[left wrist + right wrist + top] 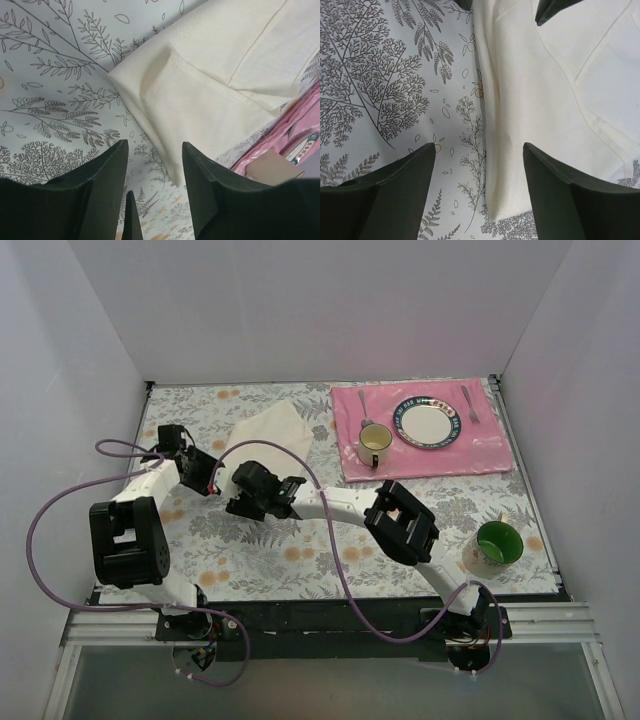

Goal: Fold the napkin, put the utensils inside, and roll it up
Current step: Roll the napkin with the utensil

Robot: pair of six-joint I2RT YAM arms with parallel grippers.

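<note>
Left claw released, fingers apart, no cloth pinched. Bare floral desk to its left. Folded napkin just ahead and right, corner edge running under gap.
Right claw spread wide, grasping nothing. Napkin's folded edge lies under gap, bare desk to left. Dark tips at top edge cut off.
Far right of both: pink placemat, plate, mug. Silverware too small to name.
</note>
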